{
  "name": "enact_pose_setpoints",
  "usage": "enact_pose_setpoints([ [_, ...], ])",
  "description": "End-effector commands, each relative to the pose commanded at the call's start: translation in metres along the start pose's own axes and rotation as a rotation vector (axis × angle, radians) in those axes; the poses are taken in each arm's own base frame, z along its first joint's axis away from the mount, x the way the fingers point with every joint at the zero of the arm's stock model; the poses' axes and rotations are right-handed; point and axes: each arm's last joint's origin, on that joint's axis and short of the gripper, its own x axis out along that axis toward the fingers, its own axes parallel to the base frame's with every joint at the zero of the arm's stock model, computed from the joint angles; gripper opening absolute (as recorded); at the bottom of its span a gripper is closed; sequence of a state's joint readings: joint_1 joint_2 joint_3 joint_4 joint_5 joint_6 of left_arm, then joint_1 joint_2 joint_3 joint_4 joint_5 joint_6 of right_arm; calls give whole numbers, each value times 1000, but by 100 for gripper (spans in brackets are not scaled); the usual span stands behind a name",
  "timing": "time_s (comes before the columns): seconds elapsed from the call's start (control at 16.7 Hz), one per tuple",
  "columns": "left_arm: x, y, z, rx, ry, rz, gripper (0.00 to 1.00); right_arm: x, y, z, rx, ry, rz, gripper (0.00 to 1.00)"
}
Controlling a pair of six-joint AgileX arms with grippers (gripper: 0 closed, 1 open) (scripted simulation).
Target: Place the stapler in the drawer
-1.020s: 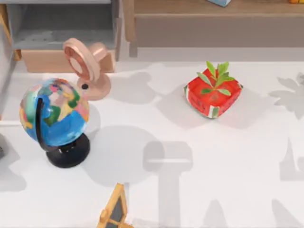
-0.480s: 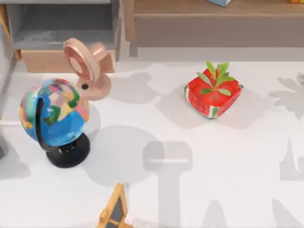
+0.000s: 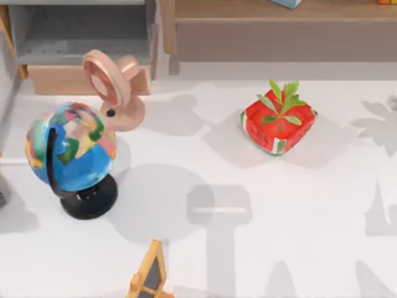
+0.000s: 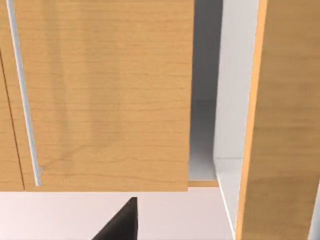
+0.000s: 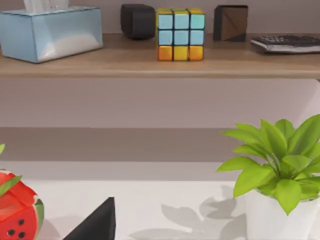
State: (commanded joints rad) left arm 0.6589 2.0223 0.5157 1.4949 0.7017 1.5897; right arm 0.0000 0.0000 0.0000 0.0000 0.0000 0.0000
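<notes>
Left gripper (image 4: pixel 117 225) close before a wooden panel (image 4: pixel 105 95), right gripper (image 5: pixel 95 222) low over the table (image 3: pixel 298 205); wide or narrow, I cannot tell for either.

From above, the drawer (image 3: pixel 56 79) stands open at the table's far left corner, its grey floor bare and its tan front facing the globe (image 3: pixel 71 149). A pink fan (image 3: pixel 115 87) stands just beside that front. My right wrist camera faces the shelf (image 5: pixel 150 65) with a tissue box (image 5: pixel 50 32) and a cube (image 5: pixel 181 34), and a potted plant (image 5: pixel 275 165) near.
</notes>
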Motion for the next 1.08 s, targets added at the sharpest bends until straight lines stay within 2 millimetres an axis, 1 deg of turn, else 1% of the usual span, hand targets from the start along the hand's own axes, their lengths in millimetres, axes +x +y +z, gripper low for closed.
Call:
enact_pose_setpoints([
  [0.54,0,0,0,0,0,0,2,0,0,0,0,0,0,100],
  [0.6,0,0,0,0,0,0,0,0,0,0,0,0,0,100],
  [1.02,0,0,0,0,0,0,0,0,0,0,0,0,0,100],
  [1.08,-1,-4,0,-16,2,-16,0,0,0,0,0,0,0,100],
])
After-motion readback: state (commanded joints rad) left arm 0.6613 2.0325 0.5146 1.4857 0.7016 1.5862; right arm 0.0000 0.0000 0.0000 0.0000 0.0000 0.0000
